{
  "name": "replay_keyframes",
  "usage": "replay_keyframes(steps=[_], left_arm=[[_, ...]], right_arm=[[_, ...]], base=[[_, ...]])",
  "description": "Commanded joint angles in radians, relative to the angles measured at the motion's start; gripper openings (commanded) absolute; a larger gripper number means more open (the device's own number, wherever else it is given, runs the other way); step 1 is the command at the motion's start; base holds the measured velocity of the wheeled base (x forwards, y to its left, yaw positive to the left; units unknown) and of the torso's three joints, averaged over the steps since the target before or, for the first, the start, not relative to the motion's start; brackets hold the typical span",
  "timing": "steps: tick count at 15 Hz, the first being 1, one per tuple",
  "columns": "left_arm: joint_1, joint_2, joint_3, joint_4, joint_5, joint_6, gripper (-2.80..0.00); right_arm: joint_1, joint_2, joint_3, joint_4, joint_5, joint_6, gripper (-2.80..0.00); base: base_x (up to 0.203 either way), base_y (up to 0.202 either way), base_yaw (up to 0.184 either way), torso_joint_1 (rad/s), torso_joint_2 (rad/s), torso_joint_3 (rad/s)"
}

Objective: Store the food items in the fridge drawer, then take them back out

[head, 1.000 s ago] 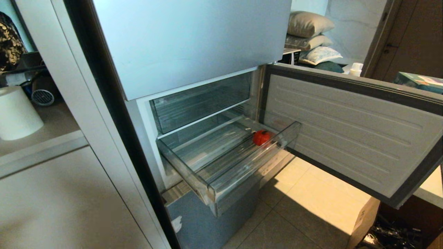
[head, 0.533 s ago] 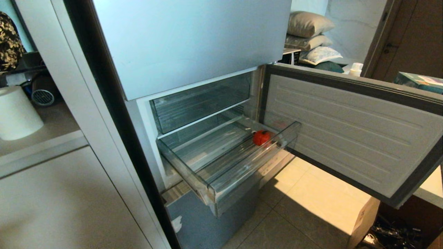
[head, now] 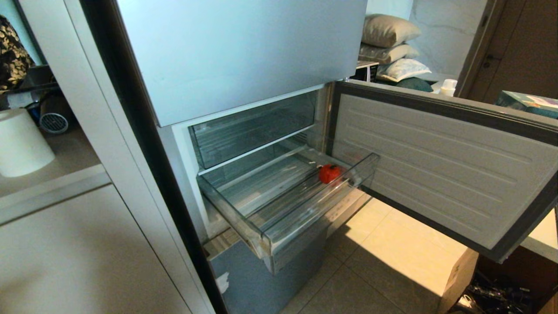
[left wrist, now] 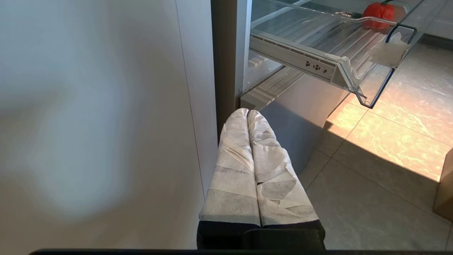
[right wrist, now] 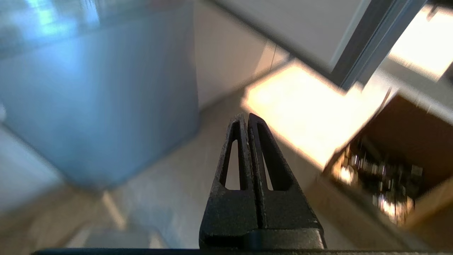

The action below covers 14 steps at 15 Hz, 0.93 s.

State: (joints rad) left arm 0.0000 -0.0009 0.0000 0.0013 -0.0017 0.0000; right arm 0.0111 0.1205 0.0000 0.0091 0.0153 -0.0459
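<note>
We see the silver-blue fridge (head: 244, 52) with its lower door (head: 436, 170) swung wide toward 3 o'clock and the fridge drawer (head: 279, 226) pulled out over the tiled floor (head: 375, 270). One red food item (head: 329, 173) lies in the drawer's 2 o'clock corner, close to the clear front lip. Low by the cabinet at 7 o'clock our left tool (left wrist: 247, 112) has its white-wrapped fingers pressed together on nothing, and our right tool (right wrist: 246, 116), above the floor, is likewise closed and empty.
</note>
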Motion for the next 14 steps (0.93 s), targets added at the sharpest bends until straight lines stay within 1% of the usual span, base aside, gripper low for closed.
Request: replay_keyframes(steps=[1,2,9,11,14], left_arm=[[0.000,0.001,0.002,0.000,0.000,0.000,-2.80],[0.000,0.001,0.002,0.000,0.000,0.000,-2.80],[0.000,0.001,0.002,0.000,0.000,0.000,-2.80],[0.000,0.001,0.002,0.000,0.000,0.000,-2.80],[0.000,0.001,0.002,0.000,0.000,0.000,-2.80]], right_arm=[[-0.008,-0.124,0.000,0.001,-0.019,0.007,-2.80],[-0.009,-0.120,0.000,0.002,-0.029,0.015,-2.80],[-0.009,-0.120,0.000,0.000,-0.031,0.032,-2.80],[-0.010,-0.120,0.000,0.000,-0.032,0.037,-2.80],[-0.008,-0.120,0.000,-0.001,-0.035,0.046,-2.80]], base=[[0.000,0.000,0.000,0.000,0.00,0.000],[0.000,0.000,0.000,0.000,0.00,0.000],[0.000,0.000,0.000,0.000,0.00,0.000],[-0.005,-0.005,0.104,0.001,0.00,0.004],[0.000,-0.012,0.175,0.001,0.00,0.001]])
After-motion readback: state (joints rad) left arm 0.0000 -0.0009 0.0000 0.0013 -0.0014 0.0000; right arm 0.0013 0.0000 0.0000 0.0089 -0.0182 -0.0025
